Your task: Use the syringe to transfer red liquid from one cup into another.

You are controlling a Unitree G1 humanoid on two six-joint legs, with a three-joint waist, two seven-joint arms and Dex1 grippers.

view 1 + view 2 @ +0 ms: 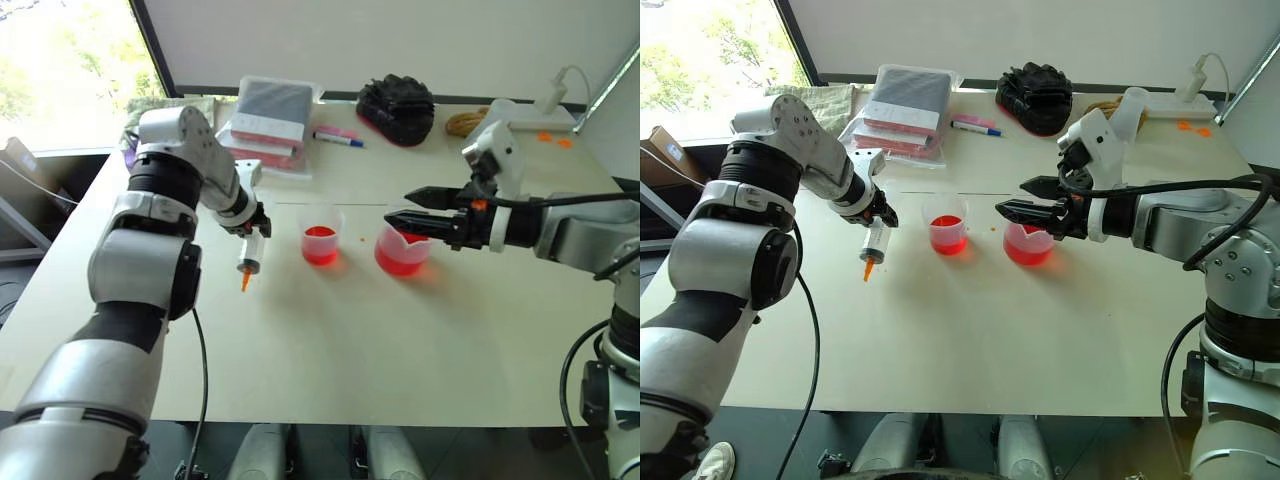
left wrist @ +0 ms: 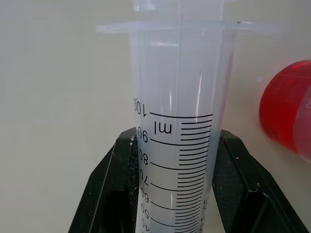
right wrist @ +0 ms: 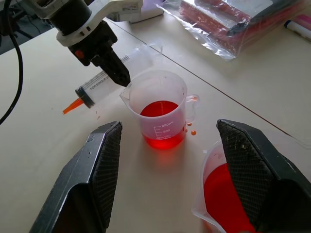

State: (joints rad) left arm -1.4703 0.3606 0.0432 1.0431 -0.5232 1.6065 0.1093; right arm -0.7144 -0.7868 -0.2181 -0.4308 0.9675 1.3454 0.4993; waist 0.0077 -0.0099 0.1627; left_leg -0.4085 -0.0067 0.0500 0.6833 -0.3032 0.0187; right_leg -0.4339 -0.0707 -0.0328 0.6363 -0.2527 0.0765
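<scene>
My left gripper (image 1: 257, 230) is shut on the barrel of the syringe (image 1: 250, 258). The syringe is clear and is held about level with its orange tip (image 1: 245, 282) toward the table's front edge. The smaller cup (image 1: 320, 240) stands a little to the syringe's right, holding red liquid (image 3: 160, 110). Further right is the larger spouted beaker (image 1: 402, 252), also red inside. My right gripper (image 1: 396, 206) is open and hovers over the beaker's rim, holding nothing. In the left wrist view, black fingers (image 2: 109, 194) clamp the graduated barrel (image 2: 180, 121).
At the table's back lie a bagged stack of flat boxes (image 1: 270, 112), a blue-capped marker (image 1: 338, 139), a black bundle (image 1: 396, 105), a coil of cord (image 1: 465, 122) and a white adapter (image 1: 552, 98). Small orange drops (image 3: 193, 132) dot the table between the cups.
</scene>
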